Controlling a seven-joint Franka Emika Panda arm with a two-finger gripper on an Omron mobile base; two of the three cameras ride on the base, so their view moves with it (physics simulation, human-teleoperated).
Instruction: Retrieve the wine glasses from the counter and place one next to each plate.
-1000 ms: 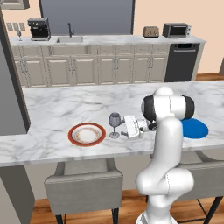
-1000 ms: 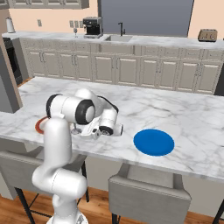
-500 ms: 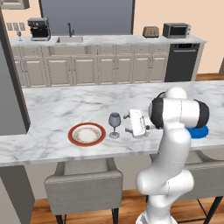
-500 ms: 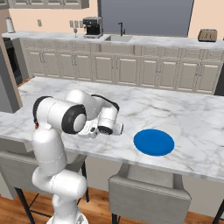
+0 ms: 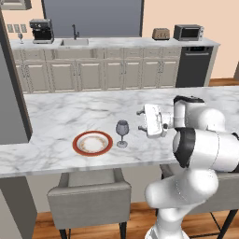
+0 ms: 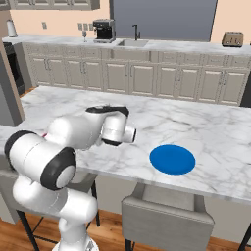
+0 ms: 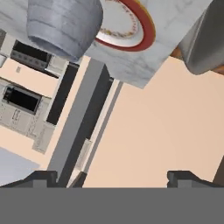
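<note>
Looking at the marble island from both base cameras, here's what we get:

Wine glass: one wine glass (image 5: 122, 133) stands upright on the island (image 5: 70, 109), just beside the red-rimmed plate (image 5: 92, 143), at its 3 o'clock in the left base view. In the hand view its grey bowl (image 7: 64, 27) sits at about 11 o'clock, in front of that same plate (image 7: 127, 26).

Second glass: there's a tiny stemmed shape, the second glass (image 5: 20, 37), on the back counter (image 5: 116, 43) at the 9 o'clock side of the coffee machine (image 5: 41, 31). It's too small for us to say much more.

Gripper: the gripper (image 5: 140, 120) hangs over the island at the 3 o'clock side of the nearer glass, apart from it, turned sideways toward it. Its jaws are spread wide with nothing between them; in the hand view we see both dark fingertips (image 7: 40, 177) far apart.

Blue plate: the blue plate (image 6: 172, 159) lies flat on the island, well apart from the red-rimmed one, at the 3 o'clock side of the arm in the right base view, with no glass near it.

Stools: grey stools (image 5: 88, 195) are tucked under the near edge.
</note>
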